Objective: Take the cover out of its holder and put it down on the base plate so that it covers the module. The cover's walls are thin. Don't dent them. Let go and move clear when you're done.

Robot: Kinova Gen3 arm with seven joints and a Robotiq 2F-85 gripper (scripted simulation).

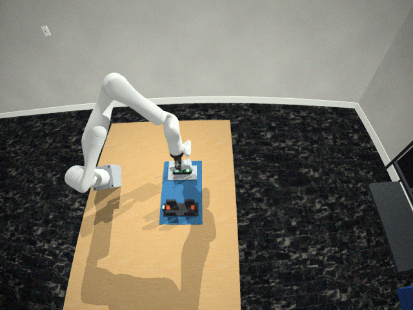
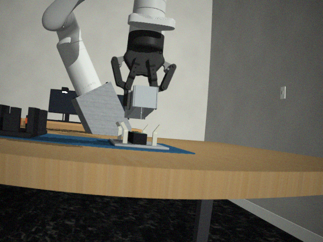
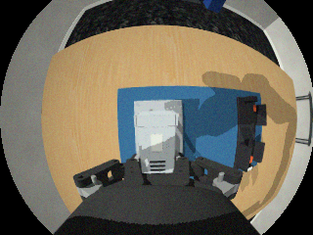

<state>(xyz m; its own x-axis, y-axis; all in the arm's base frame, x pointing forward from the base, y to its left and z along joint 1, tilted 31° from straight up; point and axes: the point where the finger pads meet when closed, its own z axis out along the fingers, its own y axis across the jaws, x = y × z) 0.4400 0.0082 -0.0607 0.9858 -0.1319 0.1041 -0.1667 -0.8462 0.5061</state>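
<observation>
One grey cover (image 2: 145, 97) hangs clamped between the fingers of the gripper (image 2: 143, 94), in the air directly above the dark module (image 2: 137, 137) on the base plate (image 2: 156, 146), not touching it. From the wrist view its alignment looks close, though hard to judge. The black holder (image 1: 180, 207) sits well apart on the blue mat (image 1: 182, 193).

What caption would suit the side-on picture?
Gripper holding the grey cover just above the black module on its base plate.
</observation>
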